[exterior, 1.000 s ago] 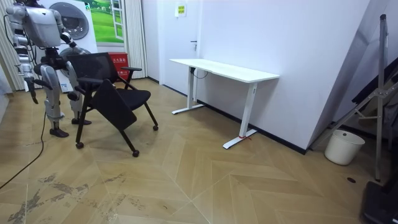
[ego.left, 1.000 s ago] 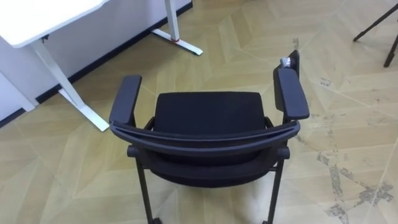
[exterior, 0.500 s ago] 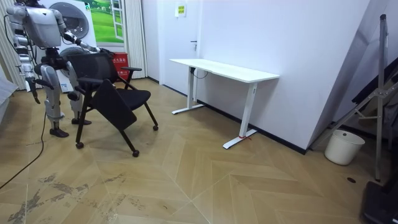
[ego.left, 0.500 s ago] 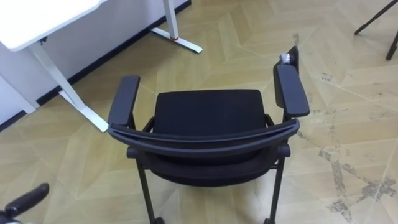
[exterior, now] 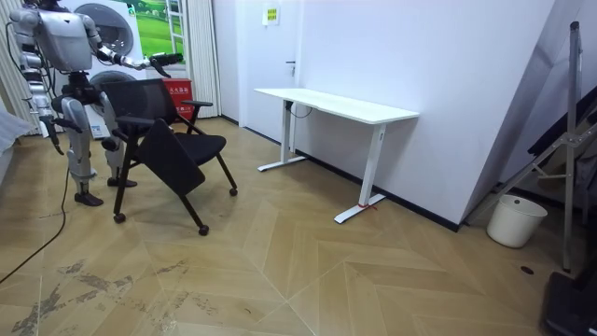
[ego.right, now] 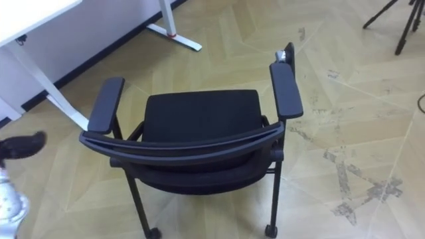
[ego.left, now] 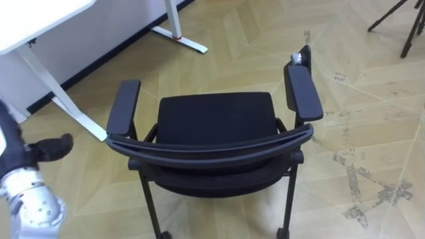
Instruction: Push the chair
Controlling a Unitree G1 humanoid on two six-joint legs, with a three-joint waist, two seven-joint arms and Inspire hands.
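Note:
The black chair (ego.left: 216,123) with two armrests stands right before me, its curved backrest (ego.left: 212,147) nearest and its seat facing away toward the white desk. In the room view I stand behind the chair (exterior: 168,140) at the room view's left. My left hand (ego.left: 53,147) is raised at the left, level with the backrest's left end and a short gap from it, touching nothing; only its dark thumb points toward the chair. In the room view that arm reaches out over the chair, the left hand (exterior: 168,59) above it. My right hand (exterior: 48,142) hangs at my side.
A white desk (ego.left: 33,20) on a white leg frame (ego.left: 73,113) stands ahead left, along the wall (exterior: 420,56). Dark tripod legs (ego.left: 405,26) stand at the far right. A white bin (exterior: 516,220) sits by the wall. Open wooden floor (ego.left: 372,133) lies to the right.
My left arm has come up from the lower left to the height of the backrest. The picture has shifted slightly. The chair stands where it was.

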